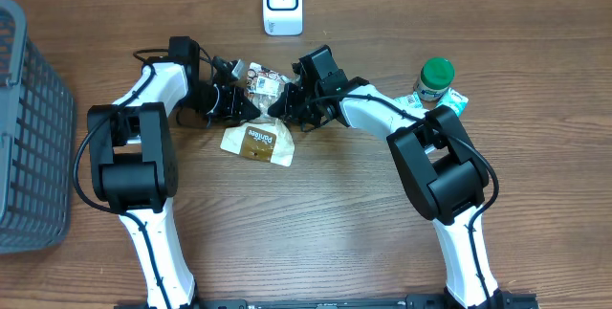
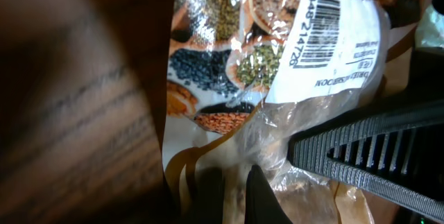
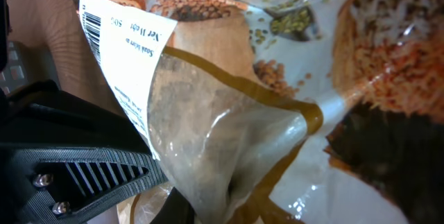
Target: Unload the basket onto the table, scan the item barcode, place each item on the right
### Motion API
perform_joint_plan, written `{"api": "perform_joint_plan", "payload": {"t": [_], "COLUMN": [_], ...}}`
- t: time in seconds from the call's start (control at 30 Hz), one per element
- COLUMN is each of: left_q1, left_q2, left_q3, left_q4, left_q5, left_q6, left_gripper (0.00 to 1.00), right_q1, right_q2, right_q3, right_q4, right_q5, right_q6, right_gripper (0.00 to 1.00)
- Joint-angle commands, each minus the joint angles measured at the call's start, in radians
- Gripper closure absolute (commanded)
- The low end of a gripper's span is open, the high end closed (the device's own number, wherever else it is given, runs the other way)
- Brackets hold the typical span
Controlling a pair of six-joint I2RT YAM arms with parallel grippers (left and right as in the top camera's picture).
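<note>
Two grips: left fingers (image 2: 262, 195), right fingers (image 3: 177, 211), both clamped shut on pouch (image 2: 229, 57). You: let go with left, keep hold with right.

Left arm (image 1: 143, 146) bent at the elbow, forearm reaching right toward centre. Right arm (image 1: 435, 161) mirrored, reaching left. Wrists nearly meet. Left gripper (image 1: 239, 100) closed tight, pinching the bag (image 1: 260, 83). Right gripper (image 1: 280, 105) closed too, pinching the same bag from the opposite side.

A grey basket (image 1: 38, 137) stands far left, a green-capped bottle (image 1: 435, 77), perhaps plastic, far right.
</note>
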Motion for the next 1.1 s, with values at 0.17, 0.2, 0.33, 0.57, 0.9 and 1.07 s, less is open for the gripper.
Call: {"api": "perform_joint_plan", "payload": {"t": [0.17,0.2,0.33,0.57,0.9,1.07], "left_q1": [0.043,0.047,0.076,0.225,0.319,0.319], "left_q2": [-0.129,-0.159,-0.313,-0.491,-0.494,-0.494], "left_q3": [0.37,0.425,0.671,0.74,0.722,0.722], "left_q4": [-0.378,-0.421,-0.595,-0.689,-0.766,-0.766], "left_q5": [-0.171,-0.19,-0.381,-0.649,-0.645,-0.645], "left_q6": [0.017,0.017,-0.053,-0.249,-0.268,-0.268], "left_gripper": [0.96,0.96,0.96,0.48,0.0,0.0], "right_q1": [-0.066,-0.072,-0.093,-0.093,-0.093,-0.093], "right_q2": [0.015,0.013,0.006,0.005,-0.048,-0.075], "right_q3": [-0.012,-0.012,-0.012,-0.012,-0.012,-0.012], "right_q4": [-0.024,-0.034,-0.062,-0.053,-0.071,-0.089], "right_q5": [-0.169,-0.169,-0.18,-0.205,-0.196,-0.185], "right_q6": [-0.081,-0.086,-0.108,-0.114,-0.167,-0.198], "right_gripper": [0.96,0.96,0.96,0.96,0.96,0.96]}}
